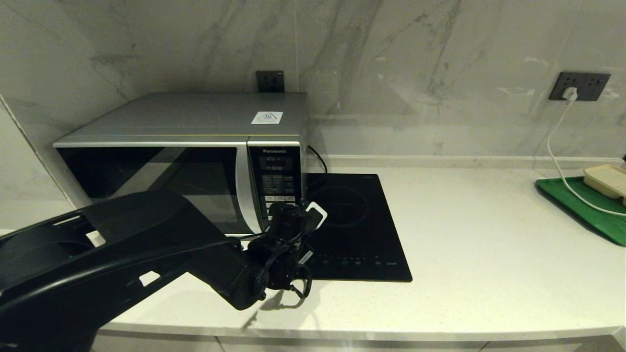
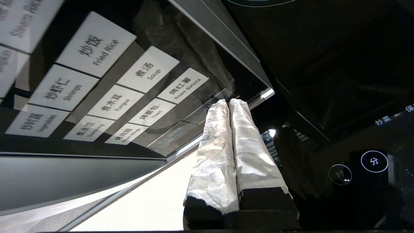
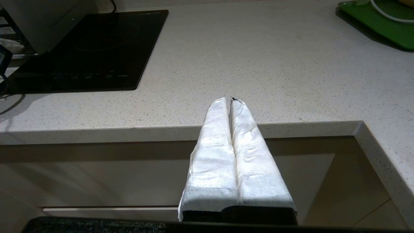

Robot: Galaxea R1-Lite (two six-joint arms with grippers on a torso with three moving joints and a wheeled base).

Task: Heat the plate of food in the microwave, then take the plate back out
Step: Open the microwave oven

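While the door stays closed: large silver Panasonic microwave (image 1: pixel 195 161) stands at the counter's left, against the wall; lilac plate of food not visible anywhere.
Left gripper (image 2: pixel 229 101): white-wrapped fingers pressed together, holding nothing, tips at the lower edge of the microwave's keypad panel (image 1: pixel 278 178).
Right gripper (image 3: pixel 231 99): fingers closed, empty, parked off the counter's front edge.
Beside the microwave: flat black glass induction hob (image 1: pixel 357 230), just right of it; the left arm's wrist overhangs its near corner.
Far right: green tray (image 1: pixel 582 205) bearing a beige lidded box (image 1: pixel 606 180); white cable (image 1: pixel 557 161) from a dark wall socket (image 1: pixel 579 86).
Surface: pale speckled stone countertop (image 1: pixel 479 244).
Room: grey-veined marble wall (image 1: pixel 415 73).
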